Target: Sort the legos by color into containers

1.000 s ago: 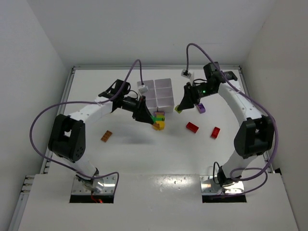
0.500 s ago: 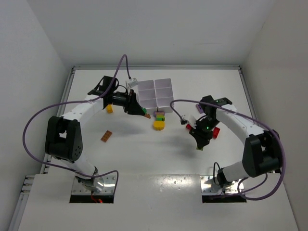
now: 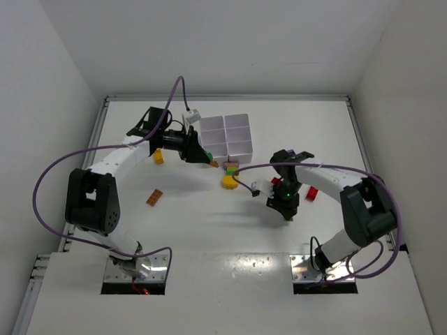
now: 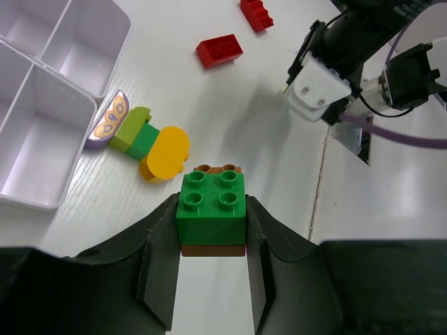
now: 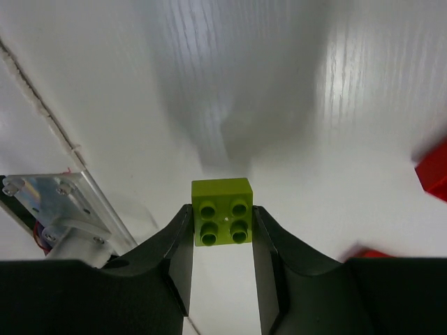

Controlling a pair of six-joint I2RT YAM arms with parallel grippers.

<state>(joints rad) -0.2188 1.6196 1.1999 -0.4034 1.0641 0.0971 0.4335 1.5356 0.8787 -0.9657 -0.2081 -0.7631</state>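
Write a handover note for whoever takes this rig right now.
Left hand: shut on green-on-brown stack, beside the tray.
Right hand: shut on lime brick, over the table, away from the tray.
Loose on the table: mixed clump, red brick, another red brick, orange brick, yellow brick.
Done: no brick seen in the tray.
Left: split the stack and the clump, then bin everything by color.

My left gripper [image 4: 211,225] clamps a green brick [image 4: 211,199] stacked on a brown brick [image 4: 213,250]. My right gripper [image 5: 222,213] clamps a lime brick [image 5: 222,229]. The white tray [image 3: 225,134] lies far-centre.
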